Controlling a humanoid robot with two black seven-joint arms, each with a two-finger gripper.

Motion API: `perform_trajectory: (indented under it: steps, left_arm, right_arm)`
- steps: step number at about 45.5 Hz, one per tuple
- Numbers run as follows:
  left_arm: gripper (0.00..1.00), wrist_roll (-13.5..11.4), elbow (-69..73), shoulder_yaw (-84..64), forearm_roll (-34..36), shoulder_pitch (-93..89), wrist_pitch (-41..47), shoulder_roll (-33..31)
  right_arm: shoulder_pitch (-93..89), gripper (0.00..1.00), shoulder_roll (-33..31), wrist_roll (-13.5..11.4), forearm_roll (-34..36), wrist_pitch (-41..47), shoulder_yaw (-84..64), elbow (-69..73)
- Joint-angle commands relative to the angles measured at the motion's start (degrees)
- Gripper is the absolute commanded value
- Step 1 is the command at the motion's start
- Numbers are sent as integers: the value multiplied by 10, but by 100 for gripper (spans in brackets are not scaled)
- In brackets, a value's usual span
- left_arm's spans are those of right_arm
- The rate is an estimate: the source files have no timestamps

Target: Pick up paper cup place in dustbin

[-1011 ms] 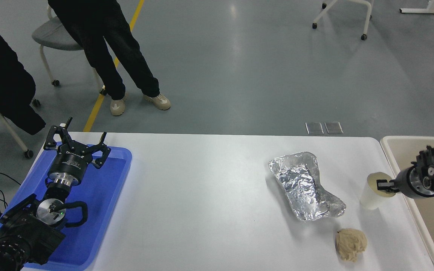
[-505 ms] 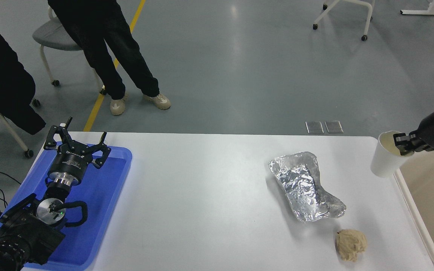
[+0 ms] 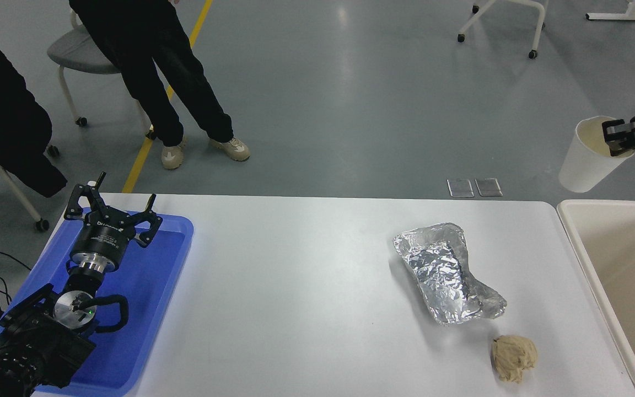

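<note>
Cream paper cup (image 3: 587,160) hangs tilted from my right hand (image 3: 618,139), pinched at its rim, the dustbin (image 3: 571,220) below; left hand (image 3: 111,212) parked, spread open.

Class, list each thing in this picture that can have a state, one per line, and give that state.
paper cup: lifted, tilted, pinched at the rim
right gripper: shut on the paper cup
left gripper: open, parked over the blue tray
dustbin: open, nothing visible inside
silver foil: crinkled, lying on the table
tan paper ball: crumpled, on the table
</note>
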Motion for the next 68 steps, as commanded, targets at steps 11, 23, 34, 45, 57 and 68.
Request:
perform_trajectory:
  steps: [11, 23, 34, 45, 57, 68]
  left_arm:
    - [100, -1, 0, 0, 0, 0, 0, 0]
    - [100, 0, 0, 0, 0, 0, 0, 0]
    - [100, -1, -2, 0, 0, 0, 0, 0]
    - [100, -1, 0, 0, 0, -1, 0, 0]
    - [100, -1, 0, 0, 0, -1, 0, 0]
    - [100, 0, 0, 0, -1, -1, 0, 0]
  right_arm:
    - [-45, 0, -78, 3, -62, 2, -9, -64]
    - [-192, 0, -85, 63, -69, -2, 3, -220]
    - [-410, 0, -18, 109, -22, -169, 50, -330]
    - [-599, 0, 92, 107, 40, -255, 182, -456]
    - [-682, 0, 159, 102, 47, -311, 262, -488]
    - [-703, 0, 173, 102, 47, -323, 283, -490]
